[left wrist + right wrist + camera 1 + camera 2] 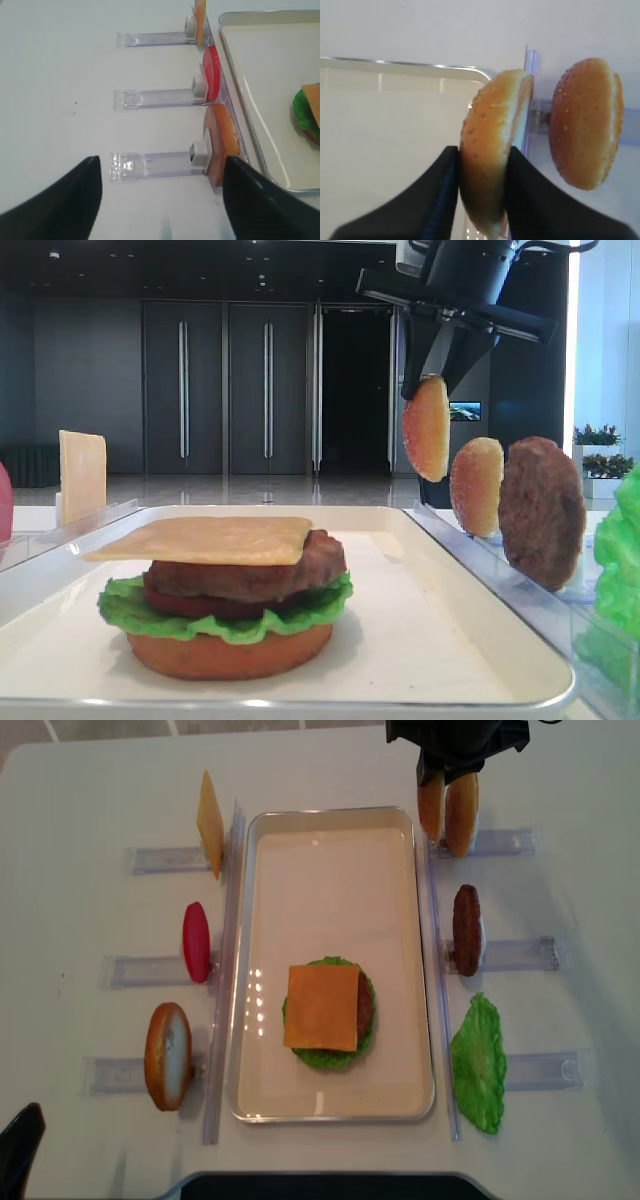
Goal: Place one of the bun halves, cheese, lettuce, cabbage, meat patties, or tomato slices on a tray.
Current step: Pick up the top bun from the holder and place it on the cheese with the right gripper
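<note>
While pinching one bun half [490, 165] edge-on, right end effector [482, 185] up over the tray's [335, 1110] far right corner, second bun [585, 122] just beside. Left end effector [160, 185] spread above the desk [60, 75].

Open left end effector [160, 195], racked bun half [222, 142], tomato slice [212, 80], tray [250, 125]

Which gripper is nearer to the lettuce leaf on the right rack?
Right. The right gripper holds a bun half two racks beyond the lettuce leaf; the left gripper sits across the tray.
</note>
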Available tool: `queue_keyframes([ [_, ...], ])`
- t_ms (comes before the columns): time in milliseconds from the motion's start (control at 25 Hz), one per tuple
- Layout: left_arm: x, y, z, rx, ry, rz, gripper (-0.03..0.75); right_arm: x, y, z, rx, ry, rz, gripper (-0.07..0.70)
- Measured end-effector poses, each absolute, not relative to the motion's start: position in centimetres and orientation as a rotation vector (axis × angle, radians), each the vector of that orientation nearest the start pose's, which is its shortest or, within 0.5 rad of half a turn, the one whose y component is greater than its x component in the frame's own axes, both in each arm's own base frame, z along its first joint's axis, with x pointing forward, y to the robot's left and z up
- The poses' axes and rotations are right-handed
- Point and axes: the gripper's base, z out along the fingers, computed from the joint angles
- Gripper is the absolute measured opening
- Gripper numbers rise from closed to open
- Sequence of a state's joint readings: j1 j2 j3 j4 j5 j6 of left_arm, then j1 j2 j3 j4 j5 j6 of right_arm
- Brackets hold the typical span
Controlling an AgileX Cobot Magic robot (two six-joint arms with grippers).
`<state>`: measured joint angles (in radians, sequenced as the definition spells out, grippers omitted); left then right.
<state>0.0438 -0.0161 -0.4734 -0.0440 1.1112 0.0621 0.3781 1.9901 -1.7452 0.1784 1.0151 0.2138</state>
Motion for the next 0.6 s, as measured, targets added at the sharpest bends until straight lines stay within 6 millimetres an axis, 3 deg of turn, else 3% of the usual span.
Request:
queue_keyframes([
  [320,-0.6,-0.4,26.6,0.022,2.104,0.010,0.575,38.2,17.4,29.3,-0.142,2.799,0.495,0.230],
  [600,-0.6,-0.4,26.6,0.022,2.104,0.010,0.575,36.0,18.8,30.9,-0.220,2.745,0.555,0.230],
])
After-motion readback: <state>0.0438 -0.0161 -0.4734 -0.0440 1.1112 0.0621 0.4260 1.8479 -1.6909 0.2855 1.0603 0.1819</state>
